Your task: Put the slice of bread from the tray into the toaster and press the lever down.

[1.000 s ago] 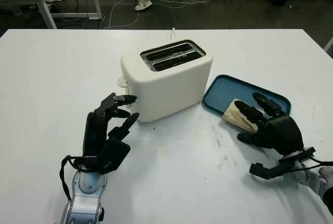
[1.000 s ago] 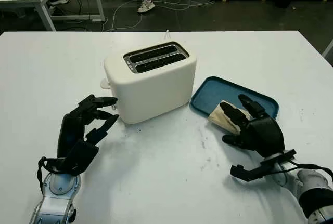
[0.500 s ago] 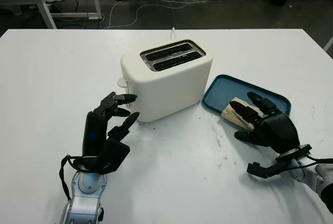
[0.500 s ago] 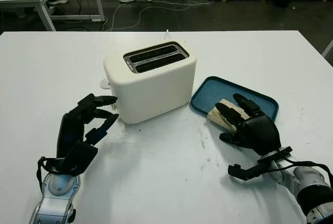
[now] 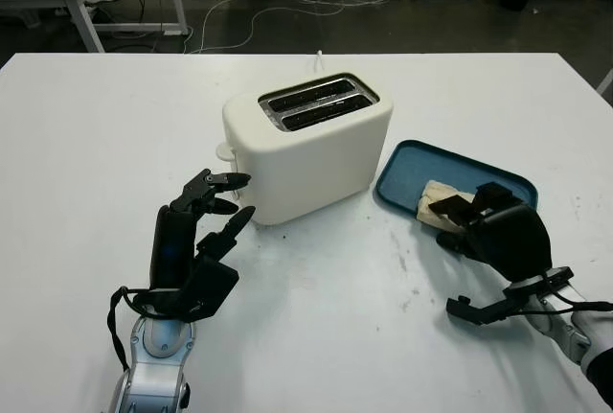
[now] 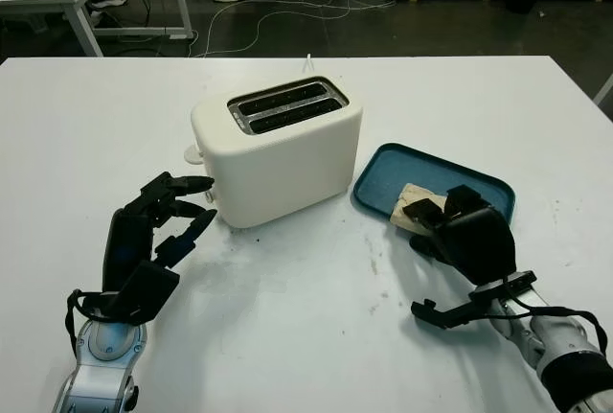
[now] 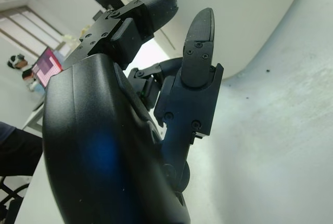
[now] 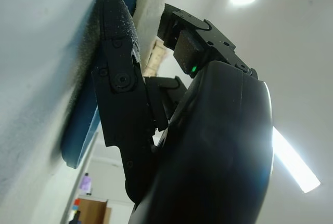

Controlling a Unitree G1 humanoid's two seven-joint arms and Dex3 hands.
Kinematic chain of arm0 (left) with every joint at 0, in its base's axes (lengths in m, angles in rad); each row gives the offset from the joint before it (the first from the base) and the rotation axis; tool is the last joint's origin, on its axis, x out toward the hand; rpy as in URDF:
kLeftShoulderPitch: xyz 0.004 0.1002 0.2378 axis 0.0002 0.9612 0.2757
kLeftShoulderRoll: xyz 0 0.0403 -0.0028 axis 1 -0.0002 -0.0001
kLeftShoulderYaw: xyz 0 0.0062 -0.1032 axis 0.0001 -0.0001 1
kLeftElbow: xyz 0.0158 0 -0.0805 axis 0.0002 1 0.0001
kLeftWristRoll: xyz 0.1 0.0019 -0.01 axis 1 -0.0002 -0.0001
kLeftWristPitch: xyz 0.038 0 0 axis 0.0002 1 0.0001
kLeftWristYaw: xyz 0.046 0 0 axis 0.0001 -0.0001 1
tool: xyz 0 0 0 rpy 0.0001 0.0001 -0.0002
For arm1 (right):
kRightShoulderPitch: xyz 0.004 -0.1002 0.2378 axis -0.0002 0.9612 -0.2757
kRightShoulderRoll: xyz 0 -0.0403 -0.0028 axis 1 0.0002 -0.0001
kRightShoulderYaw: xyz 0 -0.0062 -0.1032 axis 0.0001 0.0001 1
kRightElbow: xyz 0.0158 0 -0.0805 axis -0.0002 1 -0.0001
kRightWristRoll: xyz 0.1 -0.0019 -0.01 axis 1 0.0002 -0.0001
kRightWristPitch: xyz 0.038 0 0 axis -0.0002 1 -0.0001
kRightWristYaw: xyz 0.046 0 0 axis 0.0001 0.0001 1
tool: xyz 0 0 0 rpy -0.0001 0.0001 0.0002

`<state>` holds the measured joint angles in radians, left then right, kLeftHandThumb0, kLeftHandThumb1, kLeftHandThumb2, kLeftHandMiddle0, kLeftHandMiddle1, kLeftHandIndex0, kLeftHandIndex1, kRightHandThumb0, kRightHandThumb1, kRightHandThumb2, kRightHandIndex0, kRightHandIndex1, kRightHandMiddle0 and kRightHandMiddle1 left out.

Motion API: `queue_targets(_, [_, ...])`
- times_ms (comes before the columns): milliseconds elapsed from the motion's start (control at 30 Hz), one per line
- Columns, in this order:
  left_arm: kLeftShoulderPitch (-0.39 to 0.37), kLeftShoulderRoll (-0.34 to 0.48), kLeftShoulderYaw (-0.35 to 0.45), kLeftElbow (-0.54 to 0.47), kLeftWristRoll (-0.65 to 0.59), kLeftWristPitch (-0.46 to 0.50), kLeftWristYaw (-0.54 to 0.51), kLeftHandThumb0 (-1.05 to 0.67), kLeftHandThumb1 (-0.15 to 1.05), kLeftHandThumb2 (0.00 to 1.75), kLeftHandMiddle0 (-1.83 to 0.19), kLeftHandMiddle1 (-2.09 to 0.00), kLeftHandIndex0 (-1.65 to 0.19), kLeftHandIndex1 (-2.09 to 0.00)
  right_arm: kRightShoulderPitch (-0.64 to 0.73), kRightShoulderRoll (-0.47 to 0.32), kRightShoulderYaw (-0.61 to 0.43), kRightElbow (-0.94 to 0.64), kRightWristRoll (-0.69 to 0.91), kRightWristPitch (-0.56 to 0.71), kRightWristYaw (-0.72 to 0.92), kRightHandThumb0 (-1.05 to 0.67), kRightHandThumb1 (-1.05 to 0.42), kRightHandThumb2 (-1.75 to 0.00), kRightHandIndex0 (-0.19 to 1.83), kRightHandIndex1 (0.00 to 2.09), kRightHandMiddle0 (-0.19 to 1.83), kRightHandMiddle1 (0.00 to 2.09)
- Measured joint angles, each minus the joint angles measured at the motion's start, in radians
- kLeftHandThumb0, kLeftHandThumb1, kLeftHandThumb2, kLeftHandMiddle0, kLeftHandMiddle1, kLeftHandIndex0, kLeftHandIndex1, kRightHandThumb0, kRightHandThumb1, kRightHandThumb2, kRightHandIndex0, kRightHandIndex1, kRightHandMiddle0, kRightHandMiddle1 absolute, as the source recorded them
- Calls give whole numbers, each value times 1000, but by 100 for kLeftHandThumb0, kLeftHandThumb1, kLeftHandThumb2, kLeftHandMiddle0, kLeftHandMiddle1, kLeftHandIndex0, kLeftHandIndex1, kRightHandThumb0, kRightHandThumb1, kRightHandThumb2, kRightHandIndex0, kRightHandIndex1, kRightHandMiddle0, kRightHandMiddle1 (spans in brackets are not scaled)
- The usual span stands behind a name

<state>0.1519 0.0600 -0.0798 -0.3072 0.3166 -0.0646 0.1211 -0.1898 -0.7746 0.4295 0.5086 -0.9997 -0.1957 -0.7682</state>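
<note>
No text, label, brand, number or sign could be read anywhere in the pictures.
</note>
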Motion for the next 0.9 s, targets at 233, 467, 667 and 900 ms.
queue_targets(233, [1, 1, 7, 0, 1, -8, 0, -39, 92, 17, -56, -118, -58, -72, 12, -6, -9, -35, -28, 27, 19, -58, -92, -31, 88, 175, 71, 157])
queue_targets(467, [2, 0, 6, 0, 1, -8, 0, -39, 92, 16, -56, -118, -59, -71, 6, -1, -9, 8, -33, 1, -95, -56, -92, -33, 90, 175, 67, 174])
queue_targets(667, [4, -1, 4, 0, 1, -8, -1, -36, 92, 15, -55, -117, -59, -71, -36, 11, 0, 77, -41, -56, -241, -54, -92, -42, 95, 175, 68, 175])
queue_targets(900, [6, -1, 1, 0, 1, -8, -1, -35, 92, 16, -54, -116, -58, -70, -106, 3, -8, 70, -55, -72, -300, -48, -92, -38, 90, 175, 61, 175])
